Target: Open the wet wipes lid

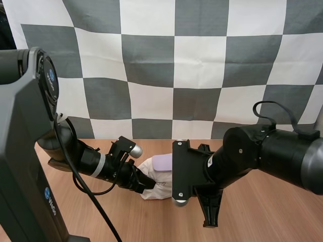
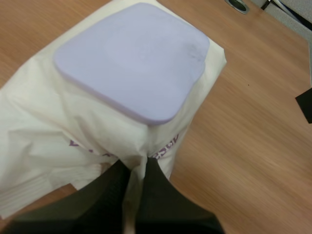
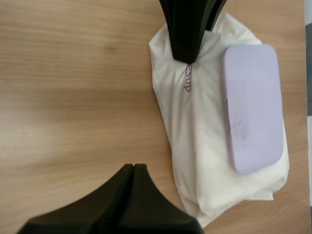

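A white pack of wet wipes [image 1: 156,184] with a flat lilac lid [image 1: 162,161] lies on the wooden table between the two arms. The lid [image 2: 130,58] is down flat on the pack [image 2: 44,126]. My left gripper [image 2: 137,165] is shut on the pack's near crinkled edge, pinching the wrapper between its tips. In the high view it [image 1: 147,185] holds the pack's left end. My right gripper [image 3: 132,168] hovers over bare wood beside the pack [image 3: 204,131], fingers together as one wedge, holding nothing. The lid [image 3: 253,107] lies shut there too.
The wooden table [image 1: 262,217] stretches right and forward of the pack. My right arm's bulky wrist [image 1: 184,171] hangs just right of the pack, partly covering it in the high view.
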Controlling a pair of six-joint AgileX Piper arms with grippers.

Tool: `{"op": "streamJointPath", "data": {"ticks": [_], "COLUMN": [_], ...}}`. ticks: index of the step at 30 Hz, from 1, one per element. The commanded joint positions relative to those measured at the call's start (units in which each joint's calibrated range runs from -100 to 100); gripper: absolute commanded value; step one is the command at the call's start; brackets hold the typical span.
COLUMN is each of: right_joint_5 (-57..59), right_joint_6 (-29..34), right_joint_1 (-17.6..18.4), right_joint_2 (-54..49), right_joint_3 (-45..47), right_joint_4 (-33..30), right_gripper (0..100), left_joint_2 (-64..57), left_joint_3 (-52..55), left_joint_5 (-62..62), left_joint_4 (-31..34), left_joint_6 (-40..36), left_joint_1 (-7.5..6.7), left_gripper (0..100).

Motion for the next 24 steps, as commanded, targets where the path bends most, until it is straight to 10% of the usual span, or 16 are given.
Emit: {"op": "streamJointPath", "data": {"ticks": [1, 7, 24], "right_joint_5": [-5.71, -13.24, -34.21], "right_joint_6": [-14.78, -14.78, -17.28], "right_joint_1": [0.04, 0.04, 0.04], "right_joint_2": [1.23, 5.63, 10.55], "right_joint_3": [-0.02, -0.02, -0.02], "right_joint_4": [9.99, 10.58, 8.77], "right_gripper": [0, 56, 52], "left_joint_2": [0.02, 0.02, 0.02], "left_joint_3": [0.00, 0.00, 0.00], "left_joint_5": [0.09, 0.09, 0.09], "left_joint_4": [0.47, 0.47, 0.60], "left_joint_6": [-0.07, -0.07, -0.07], "left_joint_1": [-0.03, -0.03, -0.03], "left_gripper": [0, 0, 0]}}
